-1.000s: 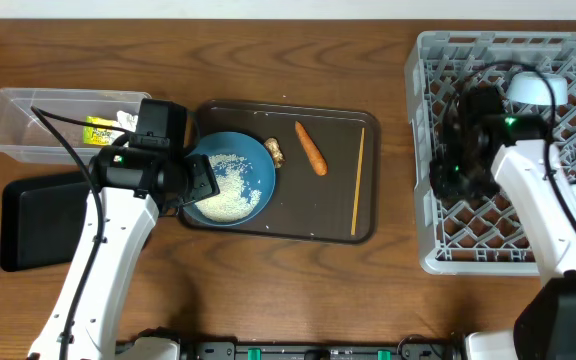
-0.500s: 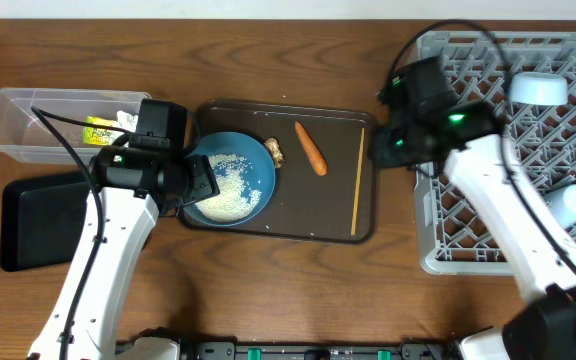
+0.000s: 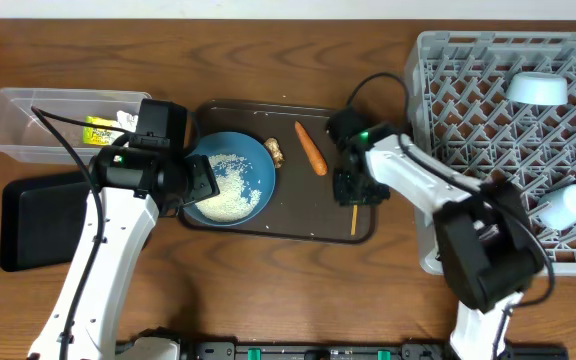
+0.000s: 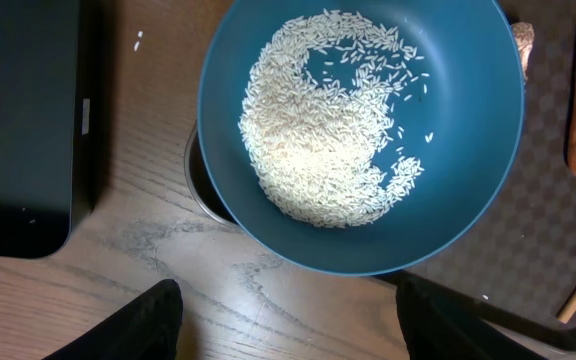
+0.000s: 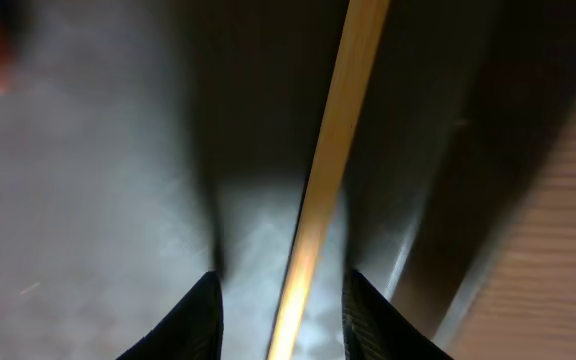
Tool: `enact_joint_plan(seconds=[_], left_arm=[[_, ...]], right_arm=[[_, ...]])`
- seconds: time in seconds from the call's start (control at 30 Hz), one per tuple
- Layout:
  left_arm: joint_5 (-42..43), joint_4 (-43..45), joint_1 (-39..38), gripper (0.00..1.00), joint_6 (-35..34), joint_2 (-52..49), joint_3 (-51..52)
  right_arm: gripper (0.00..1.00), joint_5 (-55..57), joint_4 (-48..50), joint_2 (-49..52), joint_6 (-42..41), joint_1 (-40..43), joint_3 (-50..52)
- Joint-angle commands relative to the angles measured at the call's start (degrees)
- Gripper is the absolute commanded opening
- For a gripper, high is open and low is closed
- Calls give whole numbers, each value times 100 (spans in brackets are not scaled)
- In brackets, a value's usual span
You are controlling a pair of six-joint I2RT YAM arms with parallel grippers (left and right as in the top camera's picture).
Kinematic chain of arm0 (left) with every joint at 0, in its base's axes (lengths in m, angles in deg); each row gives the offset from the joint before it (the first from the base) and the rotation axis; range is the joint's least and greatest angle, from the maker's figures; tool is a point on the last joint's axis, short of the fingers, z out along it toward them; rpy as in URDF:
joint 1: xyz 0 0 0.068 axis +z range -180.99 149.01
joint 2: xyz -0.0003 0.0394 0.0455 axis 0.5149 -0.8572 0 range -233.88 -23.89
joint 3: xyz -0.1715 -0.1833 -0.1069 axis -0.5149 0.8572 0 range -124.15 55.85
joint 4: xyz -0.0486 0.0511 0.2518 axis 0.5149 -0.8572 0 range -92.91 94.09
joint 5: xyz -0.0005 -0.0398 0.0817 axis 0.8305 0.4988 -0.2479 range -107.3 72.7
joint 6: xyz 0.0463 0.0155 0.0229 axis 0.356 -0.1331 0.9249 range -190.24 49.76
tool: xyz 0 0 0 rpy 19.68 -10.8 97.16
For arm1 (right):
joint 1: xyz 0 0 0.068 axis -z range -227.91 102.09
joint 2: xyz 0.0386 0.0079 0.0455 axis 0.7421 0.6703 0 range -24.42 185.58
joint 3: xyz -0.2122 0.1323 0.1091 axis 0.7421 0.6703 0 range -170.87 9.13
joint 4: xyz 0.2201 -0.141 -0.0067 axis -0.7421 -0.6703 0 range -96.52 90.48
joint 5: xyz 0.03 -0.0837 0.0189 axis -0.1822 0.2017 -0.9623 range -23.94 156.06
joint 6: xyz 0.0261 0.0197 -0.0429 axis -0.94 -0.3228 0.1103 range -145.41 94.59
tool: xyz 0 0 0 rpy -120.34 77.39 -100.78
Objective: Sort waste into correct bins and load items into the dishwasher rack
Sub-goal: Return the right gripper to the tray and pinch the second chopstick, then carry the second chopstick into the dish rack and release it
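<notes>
**Inspector:** Overhead first. Where do the chopsticks lie?

**Onlooker:** The chopsticks (image 3: 353, 222) lie on the brown serving tray (image 3: 288, 215), along its right edge. Their long axis runs away from the robot, with the near end tipped slightly left. They read as one thin line, so I cannot tell whether it is one stick or two. The right arm (image 3: 408, 172) is plainly the nearer. The right jaws are low over the sticks, past the middle toward the near end. The dishwasher rack (image 3: 438, 70) stands on the bench (image 3: 268, 60) just right of the tray.

**Inspector:** And the left?

**Onlooker:** The left arm (image 3: 118, 235) is at the left rim of the blue bowl (image 3: 258, 165) of rice (image 3: 226, 192), well apart from the sticks. A carrot (image 3: 311, 148) and a brownish scrap (image 3: 274, 152) lie between.

**Inspector:** Left wrist view?

**Onlooker:** The left jaws stand wide with nothing between them. The bowl sits just ahead, not gripped as far as I can see.

**Inspector:** Right wrist view?

**Onlooker:** The sticks run out from between the two fingertips (image 5: 200, 310), one tip on each side, set across the long axis. A dark gap shows on both sides, so the jaws are narrowly parted, straddling and not pinching. The sticks lie flat on the tray floor, close by its raised rim. In my judgement closing comes next, and the rim may crowd the right tip.
</notes>
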Motion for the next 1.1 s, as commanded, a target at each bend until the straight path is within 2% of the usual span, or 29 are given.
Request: enact_joint_plan(seconds=[0.0, 0.07, 0.13, 0.33, 0.5, 0.67, 0.87, 1.07], left_arm=[[-66, -13, 24, 70, 57, 26, -52], [-66, -13, 24, 70, 55, 26, -52], [-66, -13, 24, 70, 57, 26, -52], [-66, -15, 24, 70, 57, 26, -52], [-66, -15, 24, 70, 57, 26, -52], [-66, -17, 24, 70, 57, 26, -52], [-66, -17, 24, 70, 57, 26, -52], [-66, -17, 24, 70, 57, 26, -52]], right_arm=[[30, 210, 33, 330, -317, -57, 55], [13, 208, 31, 411, -315, -57, 55], [2, 205, 24, 431, -317, -57, 55], [1, 208, -15, 398, -330, -31, -20], [1, 210, -522, -13, -114, 184, -481], [1, 208, -721, -960, 645, 520, -940], [1, 210, -1067, -1982, 1379, 1134, -970], [1, 208, -1753, -2181, 2133, 1908, -892]])
